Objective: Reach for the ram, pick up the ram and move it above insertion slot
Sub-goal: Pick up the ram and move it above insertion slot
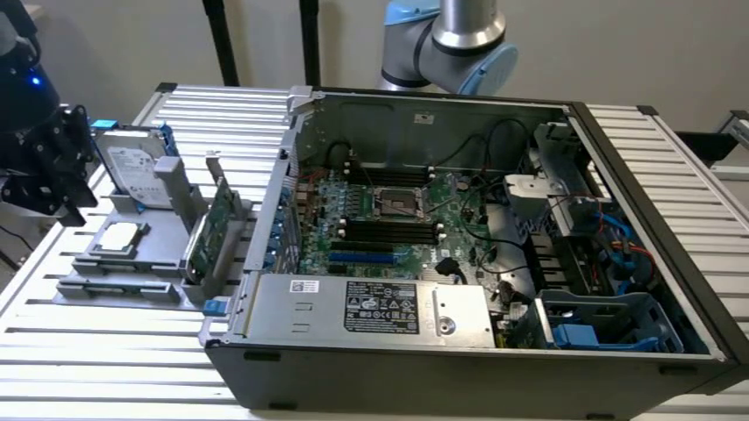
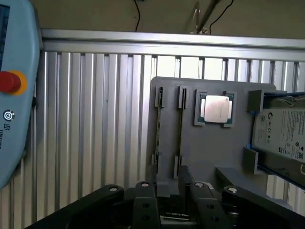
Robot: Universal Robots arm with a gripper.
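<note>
not much margin on that thin ram edge
claw (image 2: 172, 188) hangs over the gray holder (image 2: 214, 148) with its jaws apart and nothing between them. ram (image 2: 181, 129) looks to be standing edge-on in a slot there, close to the cpu (image 2: 214, 109). come down a bit off-line and a jaw hits the slot posts or tips the stick.

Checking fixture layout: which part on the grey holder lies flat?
The square silver CPU, lying flat on the grey holder. The hard drive and the green card both stand on edge.
</note>
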